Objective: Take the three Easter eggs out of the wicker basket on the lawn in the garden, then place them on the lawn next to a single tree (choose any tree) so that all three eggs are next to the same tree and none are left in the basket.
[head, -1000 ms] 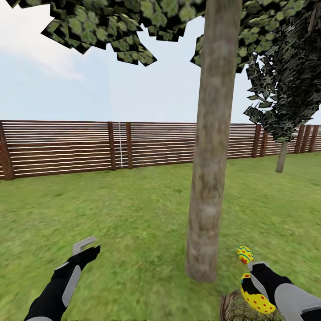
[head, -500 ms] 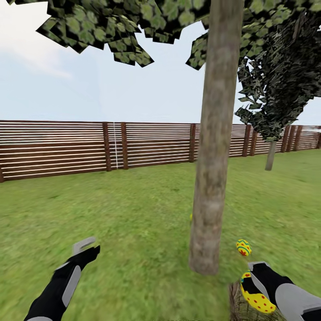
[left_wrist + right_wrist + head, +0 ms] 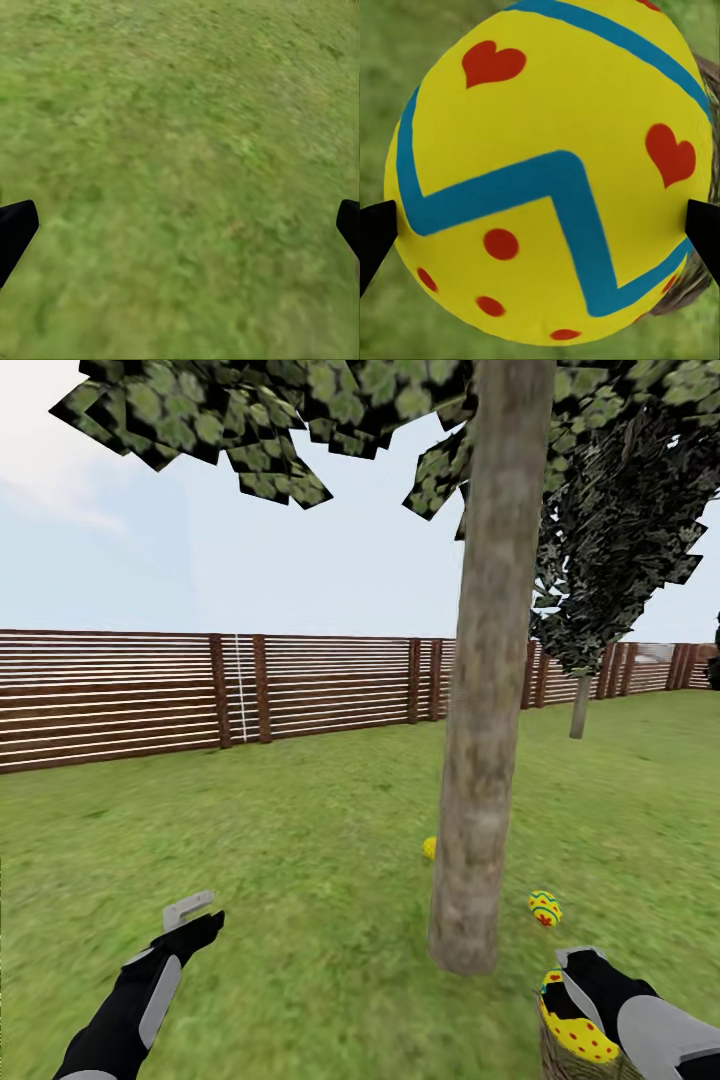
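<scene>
Our left gripper (image 3: 190, 910) hangs wide-jawed and empty well left of the tree (image 3: 482, 780), where two eggs (image 3: 545, 907) lie at its foot, while our right gripper (image 3: 570, 985), nearer, clasps the third egg (image 3: 547, 169) above the basket (image 3: 575, 1065).

The head view looks forward over the lawn (image 3: 300, 840) past the tree (image 3: 485, 760) to a fence (image 3: 150, 695). The left wrist view faces down, near bare grass. The right wrist view sits tight against an egg (image 3: 547, 172), which also appears low in the head view's right corner.
</scene>
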Robot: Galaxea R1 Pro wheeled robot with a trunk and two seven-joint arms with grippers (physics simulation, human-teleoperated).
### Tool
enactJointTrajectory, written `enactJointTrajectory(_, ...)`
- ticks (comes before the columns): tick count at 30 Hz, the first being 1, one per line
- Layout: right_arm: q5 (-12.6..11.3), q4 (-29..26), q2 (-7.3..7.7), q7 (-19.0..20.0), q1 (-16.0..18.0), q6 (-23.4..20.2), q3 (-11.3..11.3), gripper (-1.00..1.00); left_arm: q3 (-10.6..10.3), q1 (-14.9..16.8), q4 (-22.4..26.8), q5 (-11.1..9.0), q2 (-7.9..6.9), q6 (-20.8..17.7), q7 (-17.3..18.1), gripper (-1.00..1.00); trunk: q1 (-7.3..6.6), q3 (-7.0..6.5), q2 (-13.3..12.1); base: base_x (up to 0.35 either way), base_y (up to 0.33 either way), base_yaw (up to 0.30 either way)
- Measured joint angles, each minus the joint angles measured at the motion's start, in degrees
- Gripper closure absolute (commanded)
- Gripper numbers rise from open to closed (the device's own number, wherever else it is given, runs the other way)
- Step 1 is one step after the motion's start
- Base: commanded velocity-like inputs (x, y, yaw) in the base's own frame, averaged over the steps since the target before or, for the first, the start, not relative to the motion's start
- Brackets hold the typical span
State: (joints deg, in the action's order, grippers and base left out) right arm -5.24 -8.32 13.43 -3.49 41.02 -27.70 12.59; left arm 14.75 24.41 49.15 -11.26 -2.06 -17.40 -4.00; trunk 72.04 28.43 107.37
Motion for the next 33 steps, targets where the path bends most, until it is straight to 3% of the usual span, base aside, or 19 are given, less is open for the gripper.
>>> enactJointTrajectory(20, 0.1, 0.0, 0.08, 0.0, 0.0, 0.1, 0.0, 1.0, 0.0, 0.0, -0.1, 0.0, 0.0, 0.0, 0.0, -1.0, -0.01, 0.0, 0.0, 0.25, 0.267, 0.0)
enactJointTrajectory(33, 0.1, 0.0, 0.08, -0.1, 0.0, 0.1, 0.0, 1.0, 0.2, 0.0, -0.2, -0.1, 0.04, 0.1, 0.0, -1.0, -0.02, 0.0, 0.0, 0.332, 0.074, 0.0)
